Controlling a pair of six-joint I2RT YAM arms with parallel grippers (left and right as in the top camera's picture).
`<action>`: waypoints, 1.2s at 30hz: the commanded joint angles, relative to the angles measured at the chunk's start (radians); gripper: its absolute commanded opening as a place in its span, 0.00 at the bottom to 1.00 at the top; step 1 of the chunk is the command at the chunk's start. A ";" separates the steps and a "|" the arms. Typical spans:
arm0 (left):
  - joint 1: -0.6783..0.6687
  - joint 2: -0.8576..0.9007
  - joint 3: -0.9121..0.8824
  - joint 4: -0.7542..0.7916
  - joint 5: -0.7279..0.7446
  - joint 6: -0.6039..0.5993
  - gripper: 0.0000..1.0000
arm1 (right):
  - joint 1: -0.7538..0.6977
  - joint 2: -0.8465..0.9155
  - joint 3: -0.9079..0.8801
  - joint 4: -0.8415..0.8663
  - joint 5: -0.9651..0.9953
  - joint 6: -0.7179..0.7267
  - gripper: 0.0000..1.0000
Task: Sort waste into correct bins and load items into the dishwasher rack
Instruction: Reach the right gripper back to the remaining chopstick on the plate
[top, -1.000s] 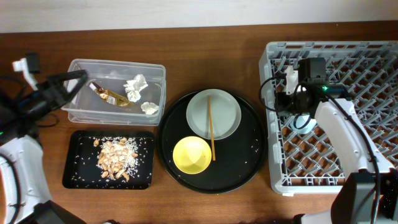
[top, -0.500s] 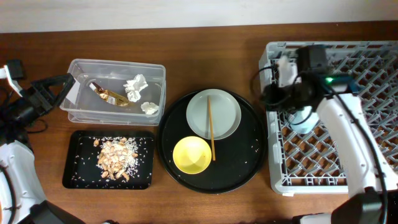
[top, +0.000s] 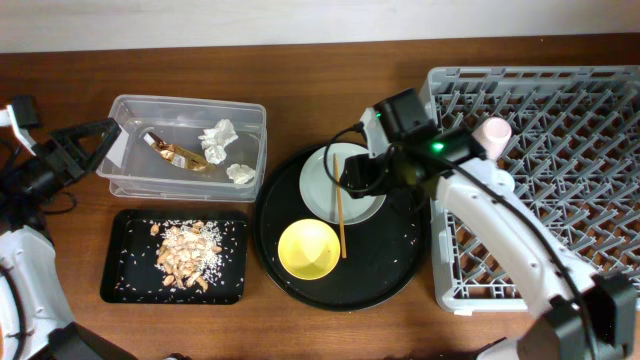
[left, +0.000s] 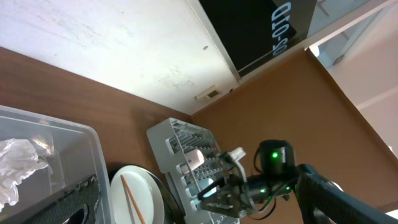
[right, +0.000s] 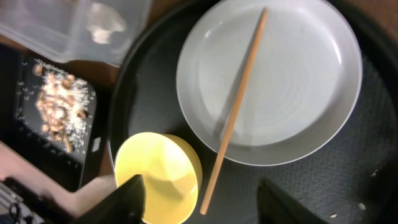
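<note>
Wooden and thin, the chopstick (right: 239, 106) lies slantwise across the plate (right: 292, 93), directly below the right gripper (right: 200, 186). Its lower end pokes past the plate's rim over the round black tray (right: 385, 124), just beside the yellow bowl (right: 158, 171). The right gripper hangs with its jaws parted about halfway and nothing between them.

I judge the stick to be light and stiff, and apt to roll or pivot if pinched near one end. The stretch bridging the plate's rim looks slightly raised and seems the best hold, with the jaws set across it. The plate looks glazed and probably slippery, so a nudge could slide it.

The bowl sits under one finger (right: 134, 199) and leaves little room on that side, while the space over the plate is open. The rack (top: 560, 180), with a pink cup (top: 491, 130) in it, stands to the gripper's right, and its near wall must be cleared. The left gripper (top: 95, 140), spread wide and empty, is well apart by the clear tub (top: 130, 110).
</note>
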 joint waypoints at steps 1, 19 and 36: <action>0.002 -0.010 0.002 0.002 0.018 -0.005 0.99 | 0.043 0.077 0.011 0.014 0.115 0.064 0.53; 0.002 -0.010 0.002 0.002 0.018 -0.005 0.99 | 0.098 0.378 0.011 0.167 0.196 0.094 0.36; 0.002 -0.010 0.002 0.002 0.018 -0.005 0.99 | 0.098 0.383 -0.016 0.174 0.196 0.094 0.10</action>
